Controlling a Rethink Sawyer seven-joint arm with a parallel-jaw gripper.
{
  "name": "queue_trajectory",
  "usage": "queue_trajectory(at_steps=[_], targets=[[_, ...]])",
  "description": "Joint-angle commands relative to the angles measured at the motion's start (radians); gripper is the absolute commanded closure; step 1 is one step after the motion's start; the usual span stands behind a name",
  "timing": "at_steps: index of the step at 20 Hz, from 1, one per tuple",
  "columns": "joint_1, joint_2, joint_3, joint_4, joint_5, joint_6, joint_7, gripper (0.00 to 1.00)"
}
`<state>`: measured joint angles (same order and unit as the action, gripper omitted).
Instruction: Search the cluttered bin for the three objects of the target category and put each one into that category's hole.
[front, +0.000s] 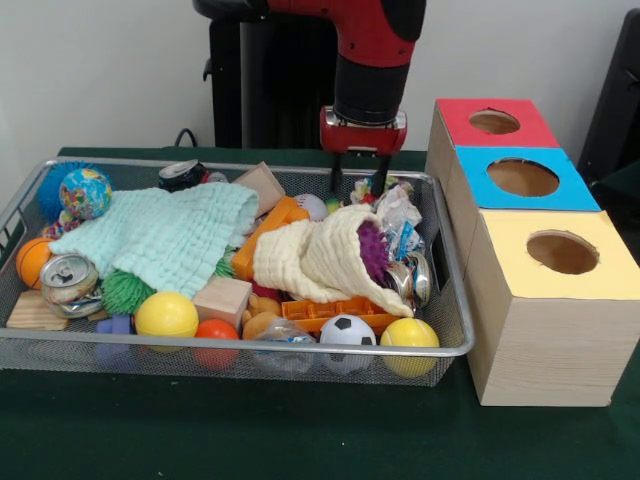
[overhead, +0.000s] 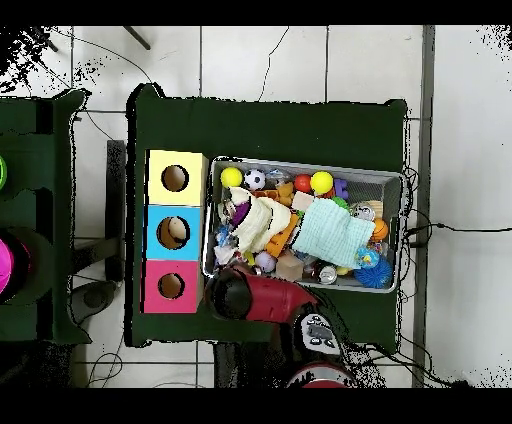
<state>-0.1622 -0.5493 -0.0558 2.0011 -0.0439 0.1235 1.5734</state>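
Above the cluttered bin (front: 455, 340), the tool (front: 360, 185) hangs wide open, empty.

three boxes (front: 535, 250), two cloths (front: 165, 235), one bin (front: 455, 330)

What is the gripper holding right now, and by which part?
Nothing: the open gripper dips into the far side of the cluttered bin.

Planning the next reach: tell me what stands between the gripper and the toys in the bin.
Two cloths. A mint one drapes the items left of centre in the bin, and a cream one is wrapped over a purple spiky ball just below the gripper. The balls along the near rim lie uncovered.
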Motion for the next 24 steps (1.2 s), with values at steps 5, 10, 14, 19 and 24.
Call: queue_trajectory(at_steps=[5,10,14,19,24], targets=[[-0.035,0.021,0.131,-0.027,0.070,-0.051,0.224,1.00],[-0.038,0.013,0.135,-0.023,0.069,-0.053,0.220,1.00],[-0.044,-0.022,0.146,-0.011,0.066,-0.040,0.215,1.00],[-0.022,-0.217,0.137,0.051,0.073,0.088,0.197,1.00],[0.037,-0.466,0.082,0.073,0.087,0.312,0.163,1.00]])
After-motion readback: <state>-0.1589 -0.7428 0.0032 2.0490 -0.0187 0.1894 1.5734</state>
